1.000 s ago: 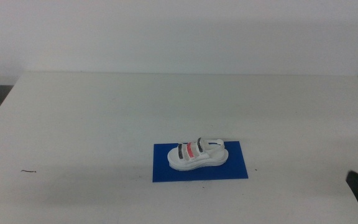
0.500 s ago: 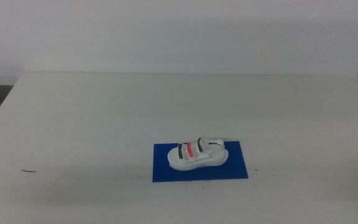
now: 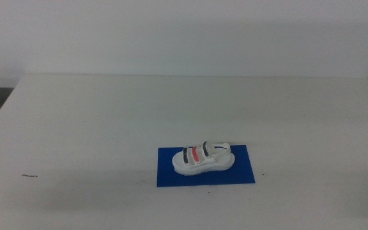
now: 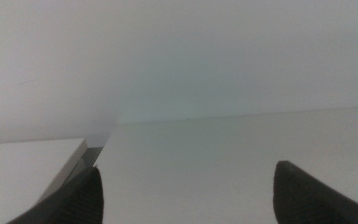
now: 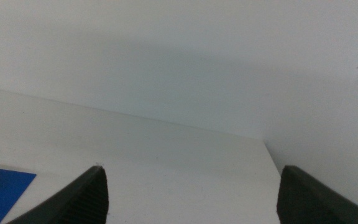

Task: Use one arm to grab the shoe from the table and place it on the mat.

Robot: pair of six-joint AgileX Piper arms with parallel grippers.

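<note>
The shoe (image 3: 203, 159) is resting on the mat (image 3: 206, 166), at 6 o'clock of the table (image 3: 107, 121). The left gripper (image 4: 185, 186) and right gripper (image 5: 191, 186) are both waiting with jaws spread, gripping nothing.

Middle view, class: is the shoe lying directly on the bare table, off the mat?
No. The shoe rests on the dark-blue mat, with blue showing all around it.

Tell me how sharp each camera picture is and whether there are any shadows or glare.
Middle view: evenly lit, no glare, fairly sharp, the shoe casting only a faint shadow on the mat. Left wrist view: soft, the left gripper blurred, jaws apart. Right wrist view: equally soft, the right gripper likewise open.
</note>
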